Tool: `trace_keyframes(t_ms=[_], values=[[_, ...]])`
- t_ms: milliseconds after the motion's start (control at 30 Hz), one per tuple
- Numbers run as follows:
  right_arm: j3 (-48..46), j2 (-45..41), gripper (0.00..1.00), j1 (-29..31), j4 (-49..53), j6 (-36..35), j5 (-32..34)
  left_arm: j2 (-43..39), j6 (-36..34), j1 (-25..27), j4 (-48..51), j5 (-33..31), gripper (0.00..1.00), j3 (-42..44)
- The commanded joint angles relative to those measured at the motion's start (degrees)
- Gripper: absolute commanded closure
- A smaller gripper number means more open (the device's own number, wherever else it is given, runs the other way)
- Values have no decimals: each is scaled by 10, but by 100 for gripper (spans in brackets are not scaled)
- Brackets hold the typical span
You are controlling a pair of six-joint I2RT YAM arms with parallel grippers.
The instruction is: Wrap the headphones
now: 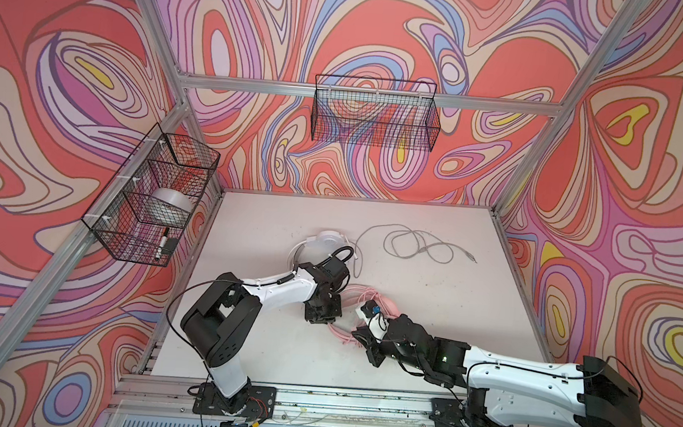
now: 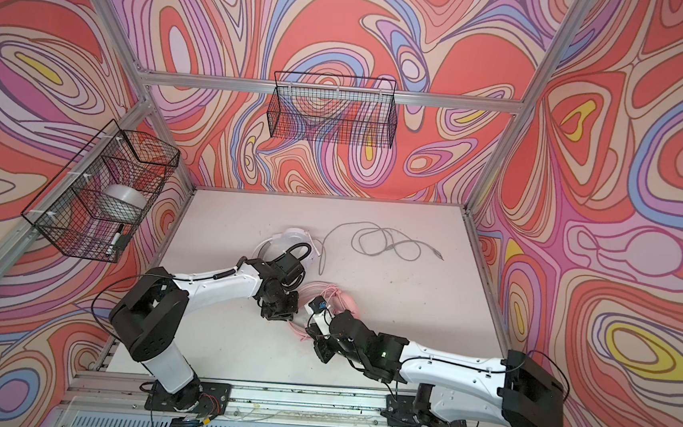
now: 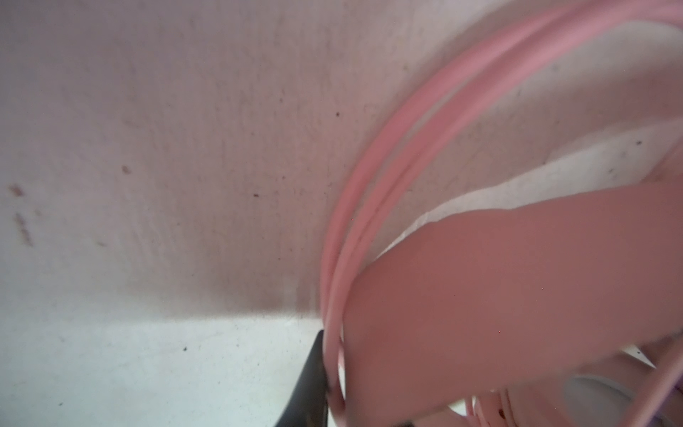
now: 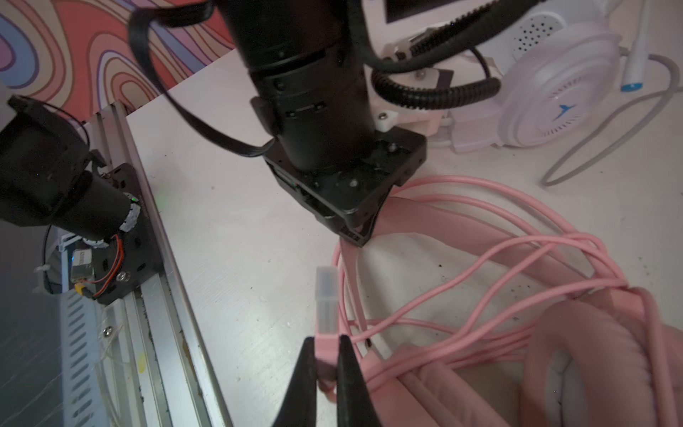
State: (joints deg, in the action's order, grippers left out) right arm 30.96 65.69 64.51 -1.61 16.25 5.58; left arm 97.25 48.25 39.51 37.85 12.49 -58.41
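right tool (image 4: 326, 338) pinches pink plug (image 4: 326, 349); left arm (image 4: 306, 92) overlaps white headset (image 4: 554, 96).

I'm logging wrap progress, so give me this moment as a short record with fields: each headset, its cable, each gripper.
pink headset: middle of the table, pink cable looped loosely over it
right gripper: shut on the pink plug
left gripper: tip down at the pink cable by the headband; grip unclear
white headset: farther back, partly behind the left arm
grey-white cable: loose on the table, unwrapped
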Motion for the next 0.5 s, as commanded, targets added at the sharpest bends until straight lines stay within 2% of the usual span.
trace_keyframes(t_ms=[0, 300, 467], values=[[44, 36, 100, -20, 51, 58, 15, 2, 4, 7, 28, -10, 83, -4], [175, 179, 100, -49, 165, 130, -19, -11, 11, 8, 35, -14, 82, -4], [202, 213, 100, -54, 197, 176, -8, -15, 13, 8, 38, -13, 82, -1]])
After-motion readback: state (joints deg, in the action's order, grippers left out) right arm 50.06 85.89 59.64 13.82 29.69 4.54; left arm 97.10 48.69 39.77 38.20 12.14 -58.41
